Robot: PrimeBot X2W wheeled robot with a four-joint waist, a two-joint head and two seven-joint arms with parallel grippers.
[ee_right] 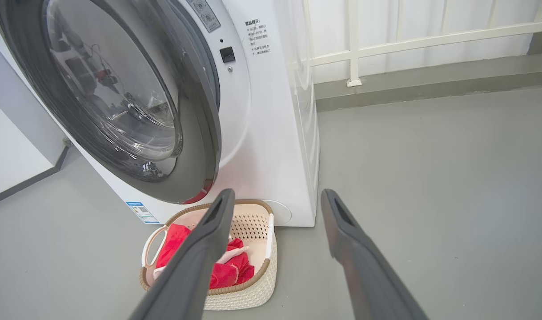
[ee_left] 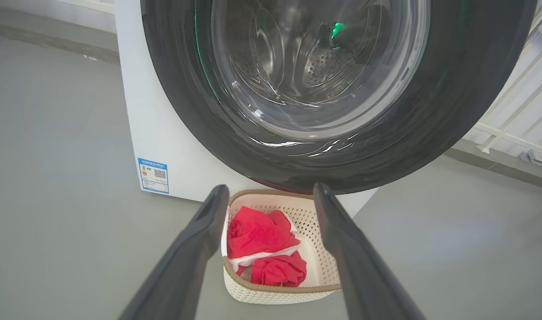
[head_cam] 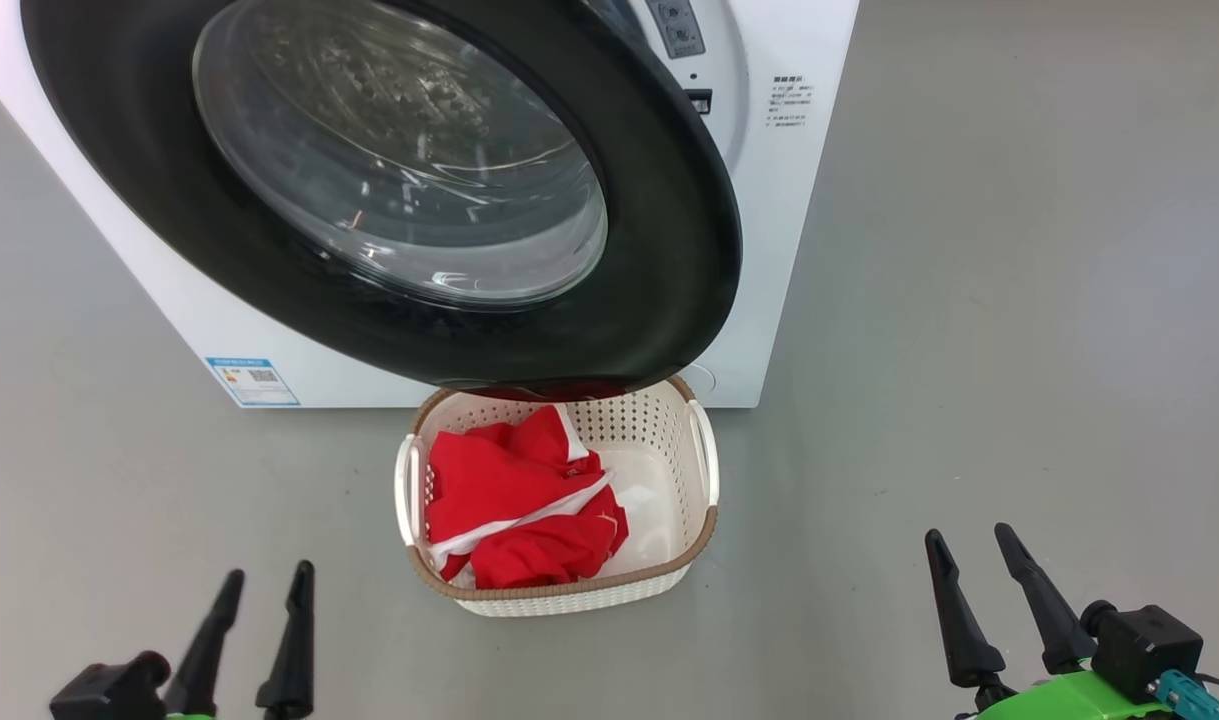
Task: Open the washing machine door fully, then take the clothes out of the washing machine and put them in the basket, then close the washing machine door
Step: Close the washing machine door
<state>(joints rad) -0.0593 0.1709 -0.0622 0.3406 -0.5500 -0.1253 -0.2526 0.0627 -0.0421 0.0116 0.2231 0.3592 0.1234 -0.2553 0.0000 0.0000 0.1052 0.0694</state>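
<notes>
The washing machine (head_cam: 789, 200) stands white at the back, with its round black-ringed door (head_cam: 669, 250) swung partly out from the front; the right wrist view shows a gap between door (ee_right: 199, 133) and machine (ee_right: 275, 133). Below the door's lower edge sits the cream basket (head_cam: 569, 590) on the floor, holding the red and white clothes (head_cam: 509, 500). My left gripper (head_cam: 269, 572) is low at the left, open and empty, short of the basket (ee_left: 271, 291). My right gripper (head_cam: 967, 533) is open and empty, to the right of the basket (ee_right: 248, 293).
Grey floor spreads to the right of the machine. A white railing (ee_right: 351, 44) above a raised grey kerb runs behind it. A blue label (head_cam: 252, 381) marks the machine's lower left front. The door overhangs the basket's far rim.
</notes>
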